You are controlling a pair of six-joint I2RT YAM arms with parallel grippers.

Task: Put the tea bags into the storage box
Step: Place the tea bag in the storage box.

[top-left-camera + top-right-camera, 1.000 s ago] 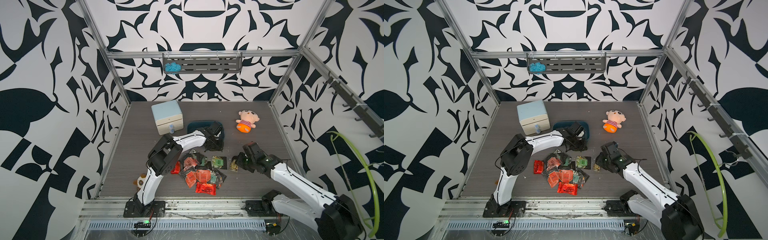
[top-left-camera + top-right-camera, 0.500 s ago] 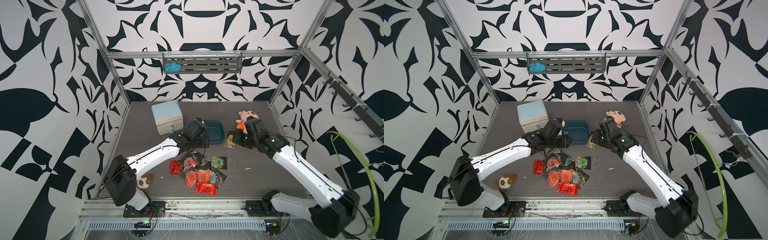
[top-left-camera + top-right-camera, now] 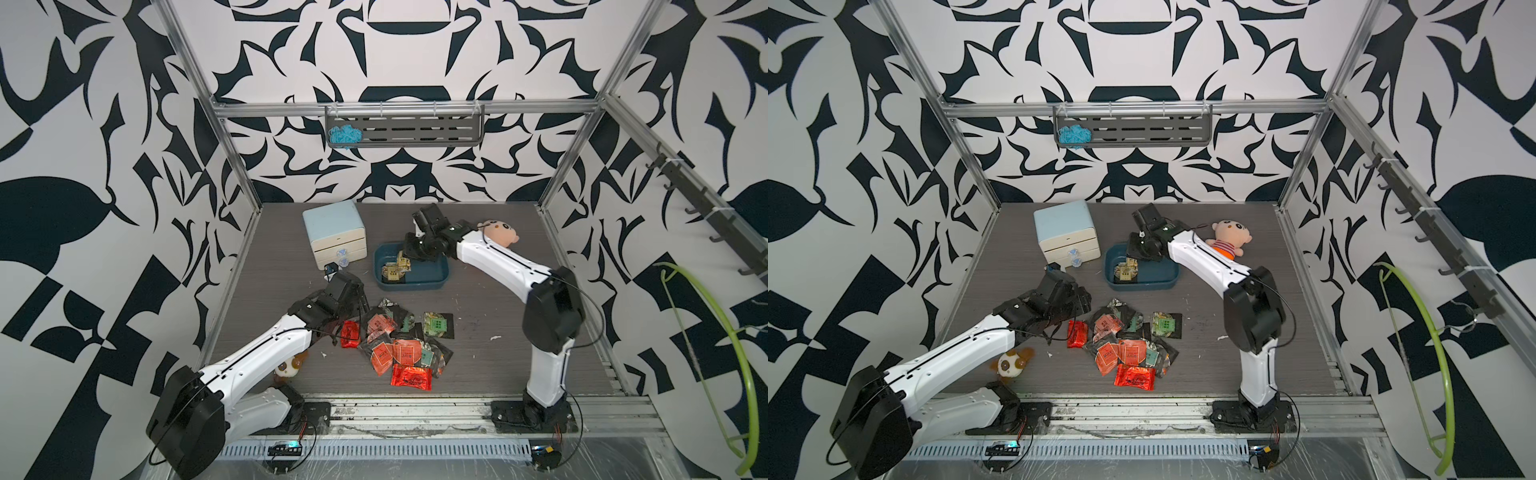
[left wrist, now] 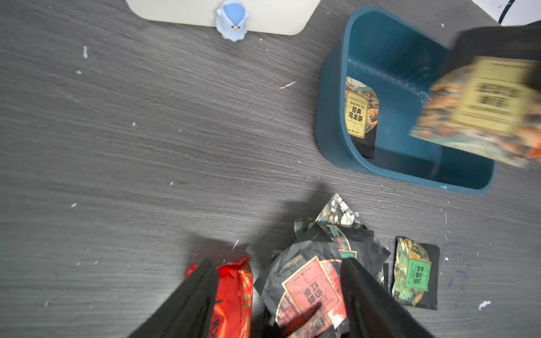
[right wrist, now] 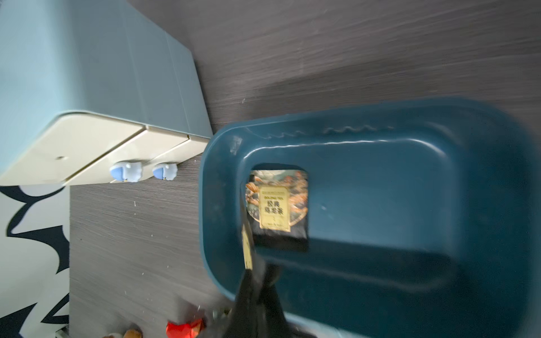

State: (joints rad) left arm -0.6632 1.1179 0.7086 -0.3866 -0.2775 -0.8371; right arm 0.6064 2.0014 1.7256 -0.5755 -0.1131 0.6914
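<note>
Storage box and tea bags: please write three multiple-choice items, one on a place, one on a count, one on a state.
1. Where is the pile of tea bags? A on the table, in front of the storage box; B in the drawer cabinet; C on the wall shelf.
2. How many tea bags lie on the storage box's floor? A none; B one; C four.
3. How is the left gripper? A shut on a tea bag; B open over the pile; C shut on a plush toy.
1 A: both top views show it there. 2 B: one beige-labelled tea bag lies flat; the right gripper holds a second tea bag above. 3 B: its jaws stand apart.
</note>
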